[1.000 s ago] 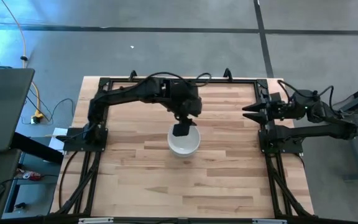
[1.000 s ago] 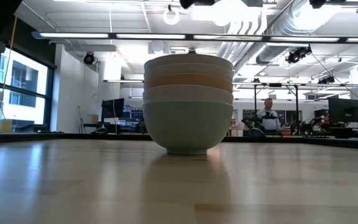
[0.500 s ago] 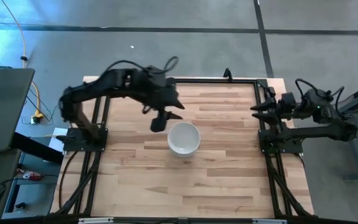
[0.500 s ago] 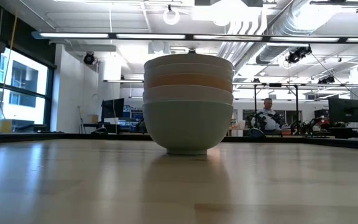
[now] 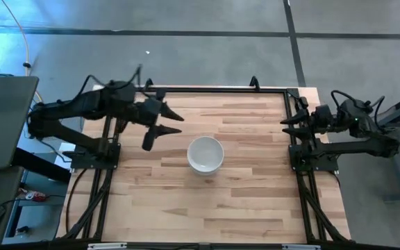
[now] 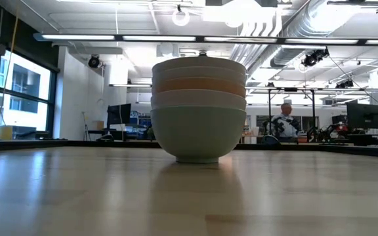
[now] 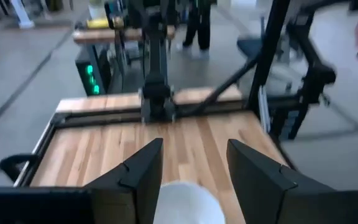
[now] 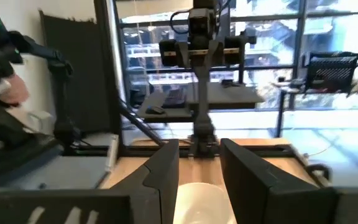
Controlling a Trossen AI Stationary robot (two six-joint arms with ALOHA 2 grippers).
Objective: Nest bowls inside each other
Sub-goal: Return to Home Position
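bowls (image 5: 205, 154) nested in one stack mid-table (image 5: 242, 201), left gripper (image 5: 161, 128) clear of stack, arm folded at left edge, fingers wide, empty, right gripper (image 5: 289, 121) at right edge, fingers apart, empty

A stack of bowls (image 6: 199, 111) stands upright on the wooden counter (image 6: 77, 196), around the middle and a little way in from the near edge. The mint green bowl (image 6: 199, 134) is at the bottom and rests on the counter. Nested in it, showing only as rims, are a white bowl (image 6: 199, 98), then the salmon-orange bowl (image 6: 199, 85), then two white rims (image 6: 199, 67) on top. Far behind to the right a person (image 6: 285, 124) is among desks. Windows (image 6: 25, 88) line the far left.
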